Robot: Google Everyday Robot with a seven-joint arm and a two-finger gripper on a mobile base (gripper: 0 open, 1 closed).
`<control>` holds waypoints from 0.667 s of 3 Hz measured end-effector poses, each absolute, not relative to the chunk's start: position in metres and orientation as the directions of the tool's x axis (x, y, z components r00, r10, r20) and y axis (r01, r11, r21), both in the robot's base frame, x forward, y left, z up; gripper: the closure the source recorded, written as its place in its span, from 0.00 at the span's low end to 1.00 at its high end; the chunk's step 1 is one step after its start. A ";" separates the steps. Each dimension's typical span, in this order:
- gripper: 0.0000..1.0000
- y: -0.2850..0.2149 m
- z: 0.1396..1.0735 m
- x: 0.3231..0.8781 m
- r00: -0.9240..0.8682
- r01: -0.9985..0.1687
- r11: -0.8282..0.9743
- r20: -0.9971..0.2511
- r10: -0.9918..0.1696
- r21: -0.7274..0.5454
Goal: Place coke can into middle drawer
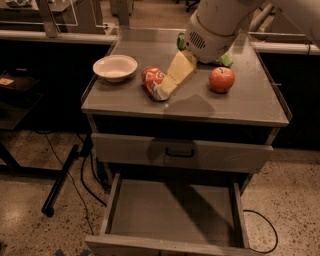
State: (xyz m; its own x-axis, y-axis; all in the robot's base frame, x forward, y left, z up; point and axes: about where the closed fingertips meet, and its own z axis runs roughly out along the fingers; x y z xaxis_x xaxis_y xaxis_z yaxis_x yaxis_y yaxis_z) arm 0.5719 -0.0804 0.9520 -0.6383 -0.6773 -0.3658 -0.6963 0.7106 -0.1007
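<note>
The coke can (153,81) lies on its side on the cabinet top (250,107), set back from the front edge, between the bowl (115,67) and the apple (221,79). Below, the middle drawer (172,212) stands pulled out, its floor open between low side walls. The gripper (169,84) slants down to the can's right side — whether it is apart or together cannot be told.

The gripper (169,85) is a pale yellow, flat-sided wedge that tapers to a narrow tip, which is at the coke can (153,80) on the cabinet top (235,107); up and right of it sits a bulky, rounded white housing (217,25); a patch of dark vent dots (196,40) marks the side nearest the gripper; beyond, a smooth white arm segment (297,10) leaves view.
</note>
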 end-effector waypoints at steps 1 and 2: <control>0.00 -0.064 0.953 0.594 -0.666 -0.665 0.742 -0.378 -0.643 -0.090; 0.00 -0.062 0.953 0.596 -0.668 -0.662 0.744 -0.381 -0.639 -0.088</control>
